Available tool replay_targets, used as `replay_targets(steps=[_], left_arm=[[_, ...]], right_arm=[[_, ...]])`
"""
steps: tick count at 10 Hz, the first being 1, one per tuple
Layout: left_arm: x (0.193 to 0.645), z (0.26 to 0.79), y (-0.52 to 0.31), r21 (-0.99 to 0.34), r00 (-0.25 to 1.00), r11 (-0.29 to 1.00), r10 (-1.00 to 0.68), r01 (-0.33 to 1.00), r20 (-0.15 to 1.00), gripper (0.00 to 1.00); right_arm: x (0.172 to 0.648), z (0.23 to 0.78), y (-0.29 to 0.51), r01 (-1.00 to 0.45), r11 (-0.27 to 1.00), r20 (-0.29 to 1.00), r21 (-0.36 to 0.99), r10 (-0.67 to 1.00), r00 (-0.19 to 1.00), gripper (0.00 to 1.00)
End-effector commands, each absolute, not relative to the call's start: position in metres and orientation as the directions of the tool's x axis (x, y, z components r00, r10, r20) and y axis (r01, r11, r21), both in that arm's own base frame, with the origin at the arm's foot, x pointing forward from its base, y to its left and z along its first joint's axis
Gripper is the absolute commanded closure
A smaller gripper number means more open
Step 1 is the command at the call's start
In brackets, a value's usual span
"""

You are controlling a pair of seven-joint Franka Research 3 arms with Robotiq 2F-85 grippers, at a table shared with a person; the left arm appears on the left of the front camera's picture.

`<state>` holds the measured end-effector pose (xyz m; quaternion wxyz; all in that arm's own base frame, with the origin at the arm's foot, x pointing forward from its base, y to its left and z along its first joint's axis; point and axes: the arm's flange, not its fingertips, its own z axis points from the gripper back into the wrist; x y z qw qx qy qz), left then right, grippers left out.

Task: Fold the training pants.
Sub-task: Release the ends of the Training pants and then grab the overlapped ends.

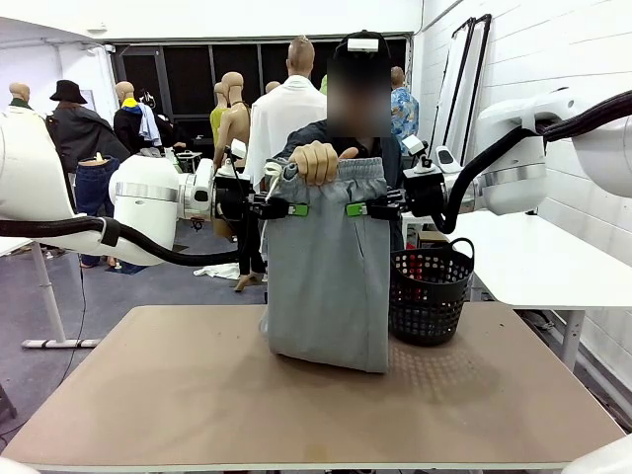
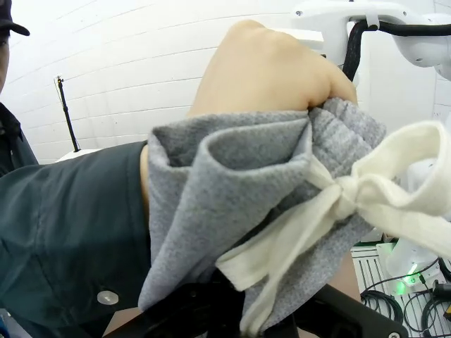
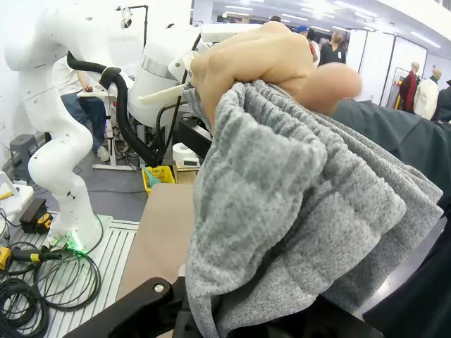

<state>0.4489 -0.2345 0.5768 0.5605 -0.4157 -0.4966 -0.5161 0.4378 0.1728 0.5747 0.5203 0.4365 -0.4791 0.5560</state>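
Garment: the training pants (image 1: 326, 286) are held upright over the worktop (image 1: 178, 395), waistband (image 1: 346, 170) uppermost. The lower end rests on the worktop just beside the black mesh basket (image 1: 428, 296).
Shape: a single narrow grey panel is presented to the front view. The legs appear to be laid one over the other lengthwise. The bottom edge looks rounded, as if doubled under, but how it is doubled cannot be made out.
Top hold: the gathered waistband is bunched in the person's hand (image 1: 316, 161). The white drawstring (image 2: 338, 204) is seen knotted just below that fist.
Left side: the left gripper (image 1: 288, 209) is clamped on the pants' edge just under the waistband, with cloth seen passing down between its fingers.
Right side: the right gripper (image 1: 363, 209) is clamped on the opposite edge at the same height, grey jersey being pinched between its fingers.
Done: a lengthwise fold is judged to be in place, and the garment is shared between hand and both grippers.
Left: the pants are not yet laid flat, and the crosswise folds are judged still to be made.
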Motion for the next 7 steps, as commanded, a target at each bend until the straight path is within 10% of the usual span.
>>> replay_targets(steps=[1,4,7], left_arm=[[0.4483,0.5781,-0.2335,0.053,-0.033,0.124,-0.160,0.991,0.987,1.00],[0.4479,0.5766,-0.2340,0.036,-0.017,0.103,-0.174,0.994,0.985,1.00],[0.4506,0.5756,-0.2354,-0.007,0.024,0.106,-0.163,0.994,0.986,0.55]], right_arm=[[0.4371,0.5757,0.1735,-0.997,0.000,0.985,-0.078,0.154,-0.077,1.00],[0.4388,0.5743,0.1727,-0.998,0.000,0.986,-0.062,0.155,-0.061,1.00],[0.4423,0.5740,0.1685,-1.000,-0.002,0.989,0.011,0.150,0.011,0.66]])
